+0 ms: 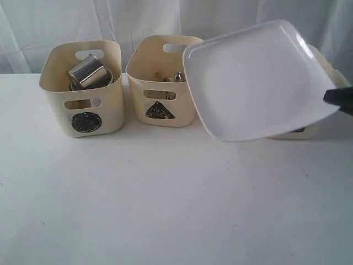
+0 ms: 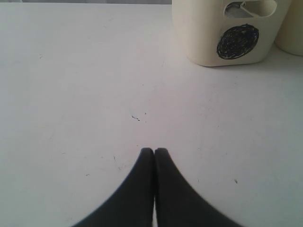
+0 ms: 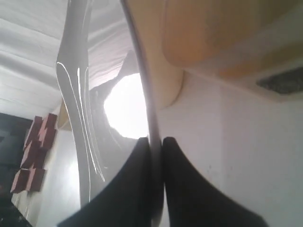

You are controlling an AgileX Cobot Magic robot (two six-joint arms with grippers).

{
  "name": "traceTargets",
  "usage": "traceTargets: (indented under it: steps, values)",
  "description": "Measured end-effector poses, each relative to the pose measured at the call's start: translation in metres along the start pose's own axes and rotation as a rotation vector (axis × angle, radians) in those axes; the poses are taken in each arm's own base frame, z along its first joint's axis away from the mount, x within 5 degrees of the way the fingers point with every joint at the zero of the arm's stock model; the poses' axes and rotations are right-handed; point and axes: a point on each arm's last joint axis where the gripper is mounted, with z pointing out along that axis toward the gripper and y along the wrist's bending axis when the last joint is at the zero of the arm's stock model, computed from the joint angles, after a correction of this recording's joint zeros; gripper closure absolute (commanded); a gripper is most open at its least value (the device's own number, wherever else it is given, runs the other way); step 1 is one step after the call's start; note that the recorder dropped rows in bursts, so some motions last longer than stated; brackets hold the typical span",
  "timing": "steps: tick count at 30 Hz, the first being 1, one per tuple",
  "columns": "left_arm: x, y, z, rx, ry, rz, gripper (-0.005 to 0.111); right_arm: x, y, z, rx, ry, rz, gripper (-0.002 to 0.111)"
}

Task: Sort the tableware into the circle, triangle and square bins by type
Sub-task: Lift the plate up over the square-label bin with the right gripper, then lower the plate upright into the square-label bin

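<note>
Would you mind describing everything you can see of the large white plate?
The plate is large, white and rounded-square, with a smooth glossy surface and a shallow raised rim. It is off the table, tilted with its face towards the exterior camera. The right gripper pinches its rim at the right edge. In that view it covers most of the third bin and overlaps the triangle bin. Whether it touches either bin cannot be told.

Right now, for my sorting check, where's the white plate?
Exterior view, right side: the white rounded-square plate hangs tilted, pinched by the right fingers, hiding most of the rightmost cream tub.
</note>
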Motion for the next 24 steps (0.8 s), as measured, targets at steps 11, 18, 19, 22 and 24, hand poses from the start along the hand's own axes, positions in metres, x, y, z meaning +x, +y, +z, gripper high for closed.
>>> traceTargets:
  steps: [11, 18, 19, 22, 24]
  values:
    - [0.000, 0.000, 0.000, 0.000, 0.000, 0.000, 0.107, -0.063, 0.028, -0.008, -0.109, -0.226, -0.031, 0.108]
    - [0.000, 0.000, 0.000, 0.000, 0.000, 0.000, 0.107, -0.090, 0.021, -0.005, -0.057, -0.270, -0.065, 0.108]
    - [0.000, 0.000, 0.000, 0.000, 0.000, 0.000, 0.107, -0.093, 0.018, -0.005, -0.044, -0.278, -0.066, 0.108]
    - [0.000, 0.000, 0.000, 0.000, 0.000, 0.000, 0.107, -0.104, 0.014, -0.004, -0.011, -0.304, -0.075, 0.108]
    - [0.000, 0.000, 0.000, 0.000, 0.000, 0.000, 0.107, -0.110, 0.009, -0.005, 0.010, -0.322, -0.079, 0.108]
